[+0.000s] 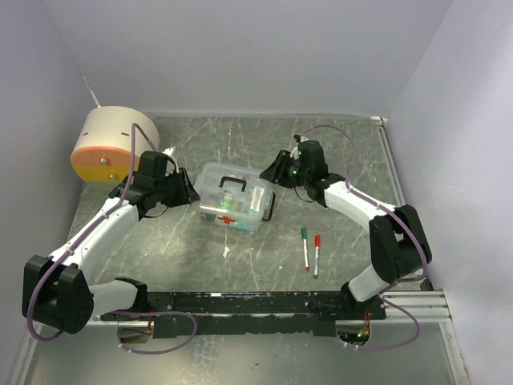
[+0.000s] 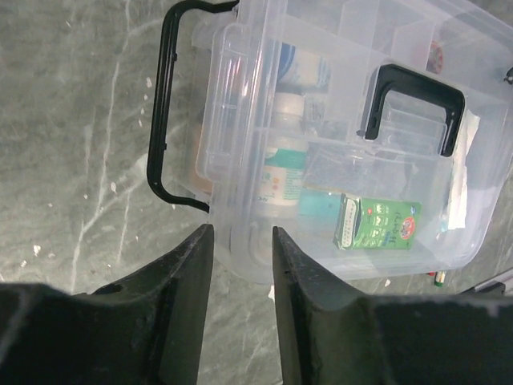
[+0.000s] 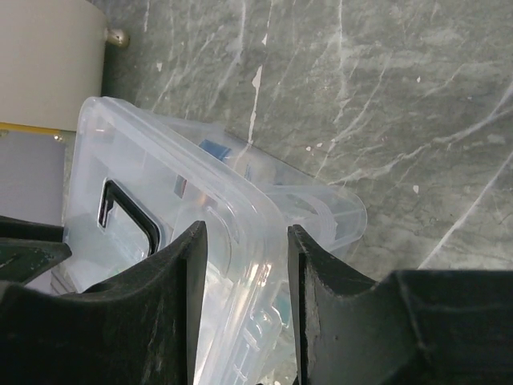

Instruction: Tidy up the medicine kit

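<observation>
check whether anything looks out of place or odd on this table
A green-capped marker and a red-capped marker lie loose on the table just right of the medicine kit, outside it. The kit also sits skewed to the table edges. Nothing looks spilled or broken.

2 arms outstretched, fingers (image 2: 180,305) apparently parted

Right hand (image 3: 246,233): fingers (image 3: 180,281) astride medicine kit (image 3: 160,152) lid rim; black handle (image 3: 128,212) left of fingers; grey marbled surface (image 3: 385,96) beyond.
</observation>
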